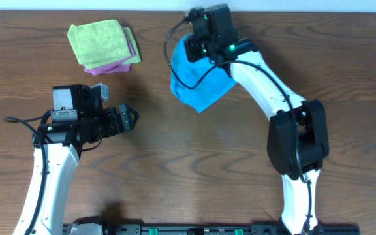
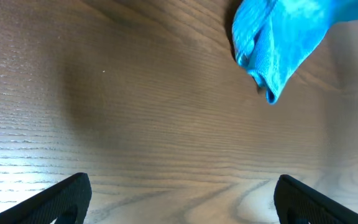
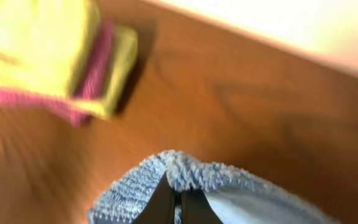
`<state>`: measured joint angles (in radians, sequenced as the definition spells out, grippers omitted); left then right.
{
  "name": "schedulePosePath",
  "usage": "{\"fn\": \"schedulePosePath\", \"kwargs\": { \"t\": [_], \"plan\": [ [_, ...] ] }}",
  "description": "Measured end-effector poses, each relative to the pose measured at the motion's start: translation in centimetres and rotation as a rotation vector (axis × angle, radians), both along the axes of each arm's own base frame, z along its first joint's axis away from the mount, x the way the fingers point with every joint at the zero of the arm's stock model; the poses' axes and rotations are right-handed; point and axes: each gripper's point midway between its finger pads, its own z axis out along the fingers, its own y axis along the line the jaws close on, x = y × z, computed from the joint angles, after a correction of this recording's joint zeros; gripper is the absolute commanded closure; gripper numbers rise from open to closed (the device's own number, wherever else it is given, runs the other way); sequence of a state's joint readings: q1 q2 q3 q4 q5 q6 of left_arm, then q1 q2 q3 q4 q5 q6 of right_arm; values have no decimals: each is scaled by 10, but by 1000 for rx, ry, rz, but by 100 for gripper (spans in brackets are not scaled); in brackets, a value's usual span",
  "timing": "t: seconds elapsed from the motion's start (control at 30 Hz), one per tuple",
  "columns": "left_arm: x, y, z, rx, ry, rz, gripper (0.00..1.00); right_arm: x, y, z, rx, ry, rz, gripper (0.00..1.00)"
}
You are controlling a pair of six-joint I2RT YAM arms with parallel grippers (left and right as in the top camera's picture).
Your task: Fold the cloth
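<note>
My right claw (image 3: pixel 179 200) is pressed together on the fuzzy top edge of the bright sky-blue terry cloth (image 1: pixel 201 91), pinching a ridge of it between the two dark fingers. That's clear in the wrist view. From overhead, the sky-blue terry cloth sits at the far side of the brown wooden table (image 1: pixel 175 170), right of centre, hanging from my grip in a bunched, pointed drape. Its lower corner points toward the near edge. I can't tell whether that corner rests on the wood or hangs just above it.

Over on the other side, my left claw (image 1: pixel 129 119) is spread wide and holds nothing. It hovers over bare wood, well apart from the cloth, which shows only in the upper right of its camera.

Far left, the lime-green folded cloth (image 1: pixel 100 40) sits on top of a pink-purple cloth (image 1: pixel 113 64). Neither is part of my job.

As for progress, I'd call this early. I see no clean fold and no squared edges, just a gathered lump. My guess at what remains: spread it flat, carry one edge over to meet the other, then let go.
</note>
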<state>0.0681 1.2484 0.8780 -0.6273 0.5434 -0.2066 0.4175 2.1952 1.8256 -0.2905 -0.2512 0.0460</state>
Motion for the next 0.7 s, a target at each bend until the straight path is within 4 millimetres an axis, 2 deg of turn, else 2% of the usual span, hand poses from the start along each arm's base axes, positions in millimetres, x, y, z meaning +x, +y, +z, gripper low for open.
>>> {"fn": "schedulePosePath", "kwargs": {
  "t": [0.1,0.2,0.23,0.27,0.3,0.33,0.4,0.43,0.53,0.7],
  "plan": [
    [0,0,0,0,0,0,5,16,9,6,19,-85,-20,99],
    [-1,0,-1,0,5,0,5,29,11,-12,10,-118,-52,98],
    [-2,0,-1,-1,9,0,5,33,9,-21,1,-117,-64,92],
    [-3,0,-2,-1,16,0,5,36,8,-34,-11,-112,-80,80],
    [-4,0,-2,-1,21,0,5,39,6,-44,-19,-103,-94,71],
    [-5,0,-3,-2,24,0,5,41,5,-57,-29,-95,-105,56],
    [-6,0,-3,-2,28,0,5,44,2,-76,-49,-83,-123,43],
    [-6,0,-3,-2,30,0,5,44,1,-84,-58,-75,-129,31],
    [-7,0,-4,-2,36,0,5,43,-2,-96,-80,-58,-141,20],
    [-9,-1,-5,-3,46,0,5,22,-12,-113,-173,80,-134,6]
  ]
}}
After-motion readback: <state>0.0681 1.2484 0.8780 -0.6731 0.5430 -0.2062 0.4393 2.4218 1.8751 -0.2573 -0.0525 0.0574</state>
